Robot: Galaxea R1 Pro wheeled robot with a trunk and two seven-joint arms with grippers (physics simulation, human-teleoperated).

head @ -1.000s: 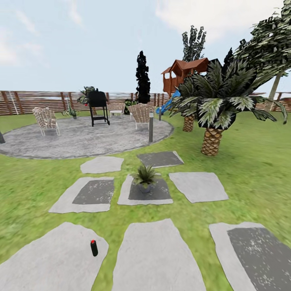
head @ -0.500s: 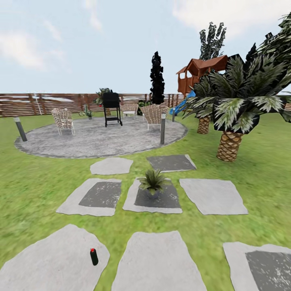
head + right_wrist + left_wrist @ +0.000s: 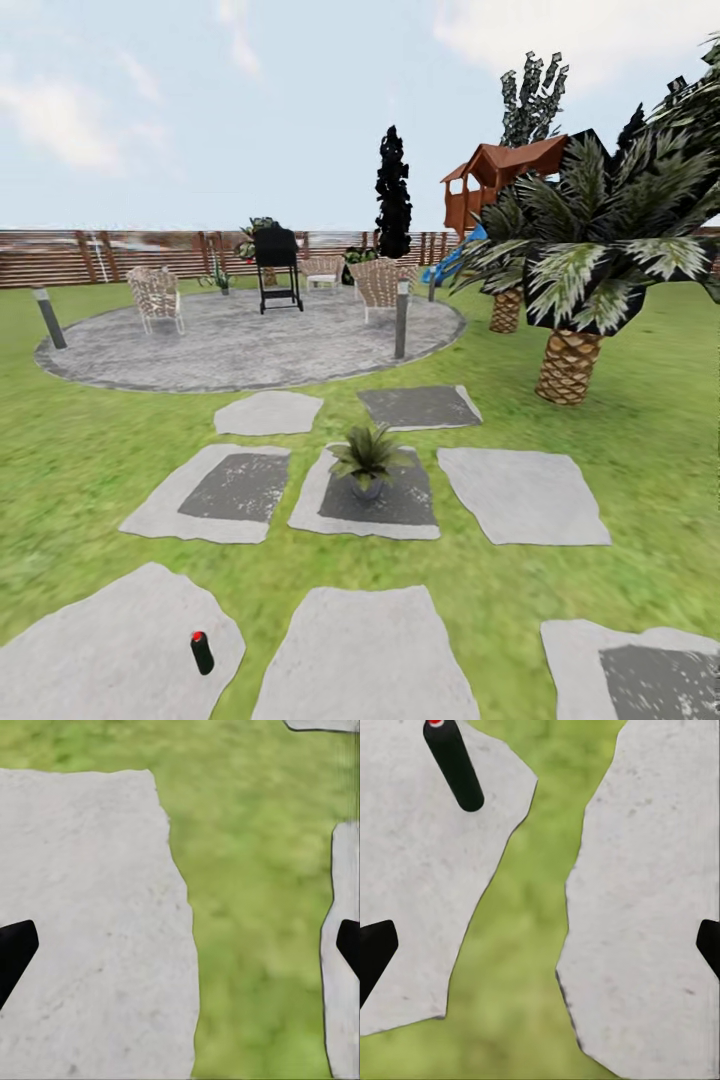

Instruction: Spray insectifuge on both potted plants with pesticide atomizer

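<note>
garden (image 3: pixel 90 460): lawn, round patio (image 3: pixel 250 345) at the back by the fence (image 3: pixel 100 255), stepping slabs in front. Long-leaved plant (image 3: pixel 368 460) in a pot sits mid-slab, looks more agave than target rosette; can't confirm. pesticide atomizer (image 3: pixel 202 652), dark with a red cap, stands upright near the right edge of the near-left slab (image 3: pixel 100 650), untouched. left gripper (image 3: pixel 540 945) hangs over the slab-grass seam with jaws spread and empty, atomizer (image 3: pixel 454 763) ahead. right gripper (image 3: pixel 180 945) likewise spread, nothing between

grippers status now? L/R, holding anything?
Left gripper: open, empty, above the stepping slabs; the atomizer lies ahead on a slab.
Right gripper: open, empty, over slab and grass.
</note>
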